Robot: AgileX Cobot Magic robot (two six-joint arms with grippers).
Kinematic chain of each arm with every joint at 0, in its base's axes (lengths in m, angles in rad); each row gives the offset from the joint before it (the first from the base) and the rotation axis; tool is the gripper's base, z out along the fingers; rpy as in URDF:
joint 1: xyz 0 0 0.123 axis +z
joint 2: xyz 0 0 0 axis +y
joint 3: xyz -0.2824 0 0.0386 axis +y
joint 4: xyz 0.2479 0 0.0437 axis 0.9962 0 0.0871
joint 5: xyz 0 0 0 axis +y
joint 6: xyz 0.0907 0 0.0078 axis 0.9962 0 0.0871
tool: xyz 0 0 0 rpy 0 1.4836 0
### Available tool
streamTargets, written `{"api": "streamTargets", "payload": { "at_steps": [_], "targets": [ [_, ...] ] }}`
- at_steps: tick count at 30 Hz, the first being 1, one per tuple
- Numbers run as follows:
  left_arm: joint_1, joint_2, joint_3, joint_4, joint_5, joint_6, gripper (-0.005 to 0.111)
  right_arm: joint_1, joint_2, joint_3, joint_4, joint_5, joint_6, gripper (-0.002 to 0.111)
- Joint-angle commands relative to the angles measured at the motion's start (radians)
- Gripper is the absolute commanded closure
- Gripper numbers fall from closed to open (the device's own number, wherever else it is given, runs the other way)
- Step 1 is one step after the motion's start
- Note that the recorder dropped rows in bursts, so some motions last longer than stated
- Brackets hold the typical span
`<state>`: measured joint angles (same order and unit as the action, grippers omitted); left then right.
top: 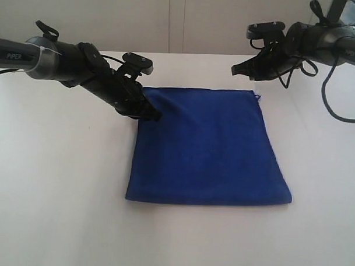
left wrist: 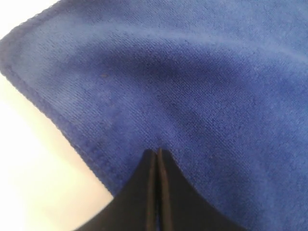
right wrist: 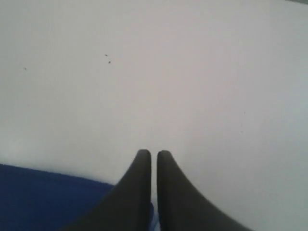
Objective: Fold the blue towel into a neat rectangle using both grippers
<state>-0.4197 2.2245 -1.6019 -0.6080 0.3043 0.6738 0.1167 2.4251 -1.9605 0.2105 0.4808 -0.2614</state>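
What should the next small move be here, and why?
Probably open the right gripper and lower it onto the blue towel's far right corner. Its jaws are shut and it hangs above the table, off the cloth, while the left gripper is down on the towel's left edge near the far corner, jaws shut.

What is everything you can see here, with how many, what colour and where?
towel: one, royal blue, spread flat mid-table
table: one, white, under the towel
wall: one, pale, behind the table
arms: two, black, reaching in from the left and right
left pincer: one, black, jaws shut, tips against the towel near its far left corner
right pincer: one, black, jaws shut, raised by the towel's far right corner, apart from it
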Motion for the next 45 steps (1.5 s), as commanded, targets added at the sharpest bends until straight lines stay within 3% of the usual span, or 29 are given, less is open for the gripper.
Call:
{"api": "streamTargets", "payload": {
  "at_steps": [1,9,19,32,37,45],
  "targets": [
    [-0.001,0.022,0.007,0.019,0.057,0.006,0.107,0.015,0.01,-0.006,0.048,0.022,-0.003,0.103],
    [-0.001,0.022,0.007,0.018,0.06,0.006,0.107,0.015,0.054,-0.006,0.072,0.032,-0.003,0.103],
    [-0.001,0.022,0.007,0.018,0.063,0.006,0.107,0.011,0.06,-0.006,-0.148,0.059,-0.003,0.103],
    [-0.001,0.022,0.007,0.018,0.063,0.006,0.107,0.011,0.038,-0.024,-0.199,0.004,0.022,0.103],
    [-0.001,0.022,0.007,0.018,0.063,0.006,0.107,0.011,-0.031,-0.031,-0.199,0.061,0.086,0.103],
    [-0.001,-0.008,0.007,0.018,0.063,0.006,0.107,0.011,-0.097,-0.031,-0.199,0.298,0.086,0.103]
  ]
}}
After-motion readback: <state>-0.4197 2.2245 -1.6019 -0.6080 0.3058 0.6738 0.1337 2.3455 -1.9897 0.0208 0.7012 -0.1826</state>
